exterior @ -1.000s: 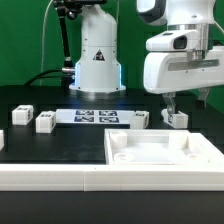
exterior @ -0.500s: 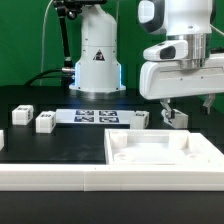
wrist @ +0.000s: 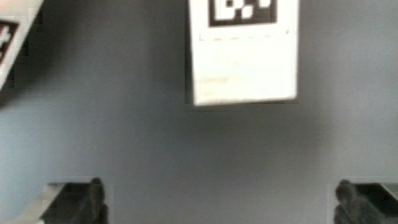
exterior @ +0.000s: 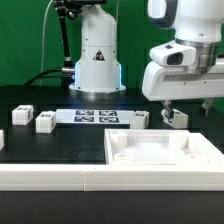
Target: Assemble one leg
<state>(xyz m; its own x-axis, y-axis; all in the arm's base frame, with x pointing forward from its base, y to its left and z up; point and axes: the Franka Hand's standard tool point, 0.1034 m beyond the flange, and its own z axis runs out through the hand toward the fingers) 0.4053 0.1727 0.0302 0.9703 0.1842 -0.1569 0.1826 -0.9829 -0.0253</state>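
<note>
Near one leg (wrist: pixel 240 55), the gripper (wrist: pixel 221 198), jaws wide apart.

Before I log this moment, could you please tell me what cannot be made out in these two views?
1) Exterior view: whether the hand touches the leg by it; the fingertips are small and dark.
2) Wrist view: the tagged leg has its marker cut by the picture's edge.
3) Wrist view: a second tagged part is mostly cut off at the edge.
4) Exterior view: a white part is cut off at the exterior view's left edge.
</note>
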